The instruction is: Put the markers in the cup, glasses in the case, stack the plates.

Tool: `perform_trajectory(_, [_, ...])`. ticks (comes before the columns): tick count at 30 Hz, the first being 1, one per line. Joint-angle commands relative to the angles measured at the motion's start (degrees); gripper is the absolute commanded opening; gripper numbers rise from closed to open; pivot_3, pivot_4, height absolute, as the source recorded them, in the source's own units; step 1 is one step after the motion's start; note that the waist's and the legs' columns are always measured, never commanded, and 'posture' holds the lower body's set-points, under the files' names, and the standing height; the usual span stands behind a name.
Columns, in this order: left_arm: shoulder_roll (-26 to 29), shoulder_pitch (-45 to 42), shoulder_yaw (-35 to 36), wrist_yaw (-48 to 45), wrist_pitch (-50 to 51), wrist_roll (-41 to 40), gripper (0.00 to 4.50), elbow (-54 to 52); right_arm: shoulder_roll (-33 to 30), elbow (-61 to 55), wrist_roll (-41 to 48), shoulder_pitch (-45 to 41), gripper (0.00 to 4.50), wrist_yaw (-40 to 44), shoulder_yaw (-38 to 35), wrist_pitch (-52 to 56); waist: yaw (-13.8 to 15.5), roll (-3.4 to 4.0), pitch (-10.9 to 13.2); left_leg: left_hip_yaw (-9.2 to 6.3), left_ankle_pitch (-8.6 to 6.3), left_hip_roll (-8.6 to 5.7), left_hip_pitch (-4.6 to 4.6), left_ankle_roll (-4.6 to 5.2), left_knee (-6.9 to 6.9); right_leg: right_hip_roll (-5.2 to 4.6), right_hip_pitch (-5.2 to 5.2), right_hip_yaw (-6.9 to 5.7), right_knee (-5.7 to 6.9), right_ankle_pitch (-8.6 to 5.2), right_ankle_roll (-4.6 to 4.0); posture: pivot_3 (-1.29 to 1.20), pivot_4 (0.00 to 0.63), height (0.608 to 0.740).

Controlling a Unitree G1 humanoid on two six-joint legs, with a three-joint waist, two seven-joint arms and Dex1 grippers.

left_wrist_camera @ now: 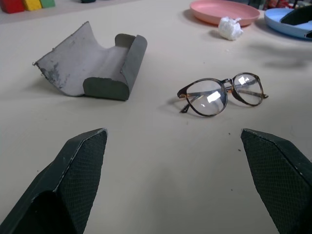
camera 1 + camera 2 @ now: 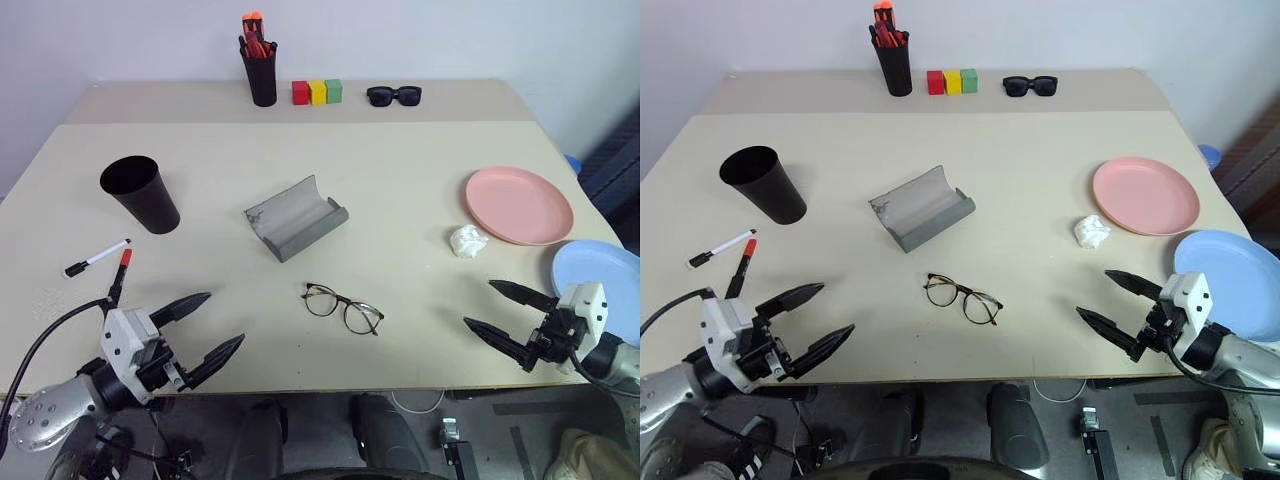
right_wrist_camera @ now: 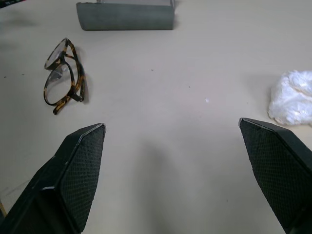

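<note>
Markers, glasses and plates all lie where nothing has yet been sorted, so the task looks to be at its very start. The white marker (image 2: 96, 258) and the red-capped marker (image 2: 120, 276) lie side by side on the counter (image 2: 400, 230) near its left front edge, just in front of the wide black cup (image 2: 141, 193), which stands upright and apart from them. The glasses (image 2: 343, 307) rest folded near the front middle, a little in front of the grey case (image 2: 296, 217), whose lid stands open. The pink plate (image 2: 519, 205) sits at the right, and the blue plate (image 2: 600, 285) lies just nearer the robot, separate, not stacked. A crumpled white wad (image 2: 467, 240) lies beside the pink plate.

Both pincers hover at the front edge, empty and spread wide: the left pincer (image 2: 200, 330) is near the red-capped marker, the right pincer (image 2: 508, 318) beside the blue plate.

No step is visibly begun. A likely first move is for the left pincer to reach over to the closest marker, close on its slim body, lift it and drop it upright into the cup. The thin barrel lying flat calls for a careful low pinch. The right pincer is well placed to slide under a plate rim.
</note>
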Motion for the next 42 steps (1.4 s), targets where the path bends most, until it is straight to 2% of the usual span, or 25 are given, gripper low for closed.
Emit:
perform_trajectory(1, [-0.7, 0.2, -0.1, -1.1, -2.7, 0.1, 4.50, 0.4, 0.4, -2.2, 1.1, -0.2, 4.46, -1.5, -1.8, 0.2, 0.0, 0.00, 0.0, 0.00, 0.00, 0.00, 0.00, 0.00, 0.00, 0.00, 0.00, 0.00, 0.00, 0.00, 0.00, 0.00, 0.150, 0.740])
perform_trajectory(6, [-2.7, -0.2, -2.0, -2.1, -6.2, 2.0, 4.50, 4.0, 0.9, -4.7, 1.3, -0.4, 4.46, -3.2, -1.2, 1.1, 0.0, 0.01, 0.0, 0.01, 0.00, 0.00, 0.00, 0.00, -0.01, -0.01, 0.01, 0.01, -0.02, 0.00, 0.00, 0.00, 0.150, 0.740])
perform_trajectory(16, [-2.6, -2.0, -2.2, -3.7, -10.3, 4.3, 4.50, 11.7, 0.6, -4.1, 0.7, -2.7, 4.46, -3.9, 0.3, 1.6, 0.0, 0.01, 0.0, 0.01, 0.00, 0.00, 0.00, 0.00, 0.00, 0.00, 0.01, 0.01, -0.01, 0.00, -0.01, 0.00, 0.150, 0.740])
perform_trajectory(30, [-3.5, 0.1, -2.5, -3.8, -12.2, 4.9, 4.50, 12.6, 1.3, -0.9, -1.0, -4.0, 4.46, -2.2, 3.0, -0.1, 0.0, 0.01, 0.0, 0.01, 0.00, 0.00, 0.01, 0.00, -0.01, 0.00, 0.02, 0.01, 0.01, 0.00, 0.00, 0.00, 0.150, 0.740])
perform_trajectory(42, [-3.0, 0.4, 0.0, 0.1, -9.3, 2.7, 4.50, 7.4, 1.9, 2.7, -2.2, -8.5, 4.46, -0.6, 6.1, -2.9, 0.0, 0.02, 0.0, 0.00, 0.00, 0.00, 0.02, 0.00, 0.00, 0.00, 0.03, 0.01, 0.01, 0.00, 0.00, 0.00, 0.150, 0.740])
